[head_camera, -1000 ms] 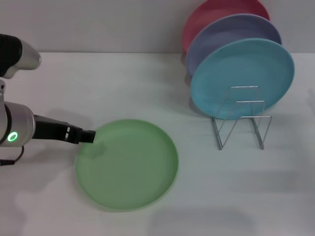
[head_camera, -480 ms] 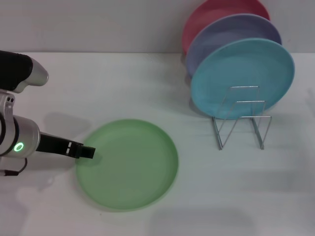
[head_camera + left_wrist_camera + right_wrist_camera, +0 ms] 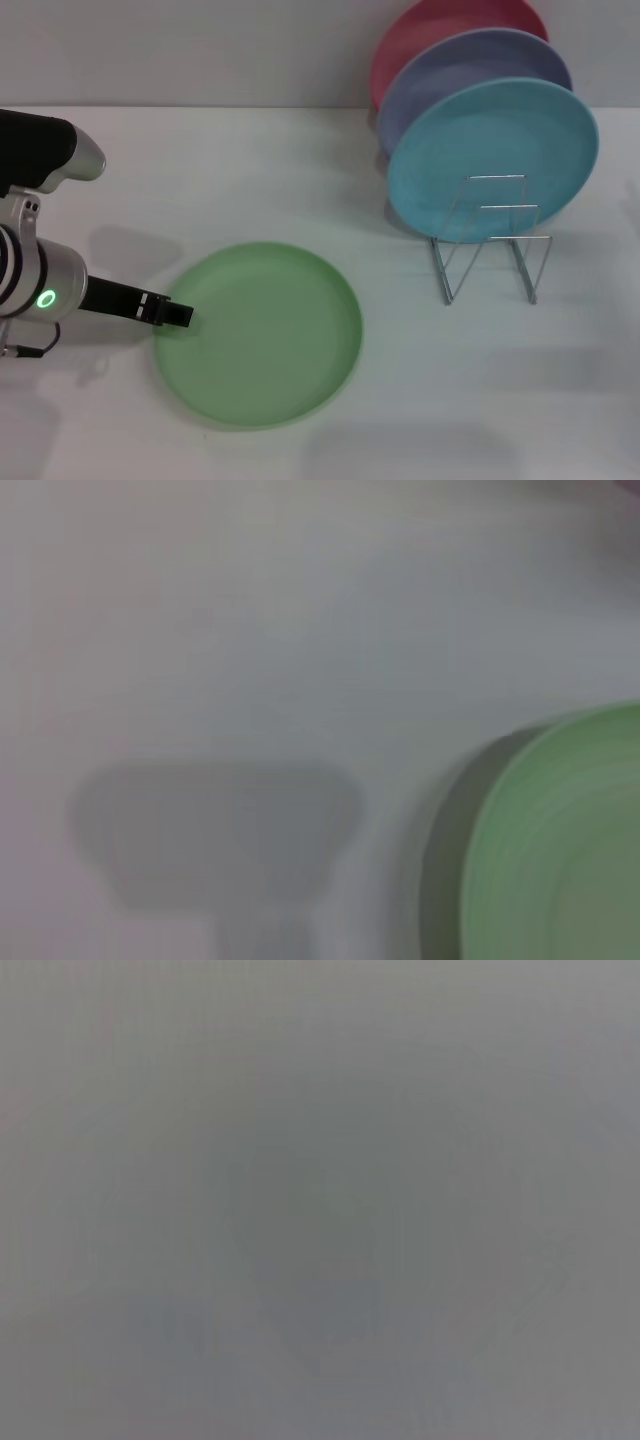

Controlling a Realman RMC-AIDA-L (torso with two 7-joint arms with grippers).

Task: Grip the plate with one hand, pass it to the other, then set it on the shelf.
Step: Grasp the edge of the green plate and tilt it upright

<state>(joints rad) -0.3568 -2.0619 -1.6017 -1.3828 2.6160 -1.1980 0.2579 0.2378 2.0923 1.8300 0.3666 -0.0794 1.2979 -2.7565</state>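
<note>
The light green plate (image 3: 262,333) lies flat on the white table (image 3: 250,170), left of centre in the head view. My left gripper (image 3: 180,314), slim and black on the silver arm with the green ring light, sits low at the plate's left rim. I cannot tell whether it holds the rim. The left wrist view shows the plate's edge (image 3: 570,850) and the gripper's shadow on the table. The silver wire shelf (image 3: 490,245) stands at the right. The arm with the blue ring light is out of view.
A turquoise plate (image 3: 495,160), a lavender plate (image 3: 450,65) and a pink plate (image 3: 420,25) stand upright in the shelf's back slots. Bare wire loops stand at the shelf's front. The right wrist view shows only a grey surface.
My left gripper has come down a little at the plate's left rim. The plate has not moved.
</note>
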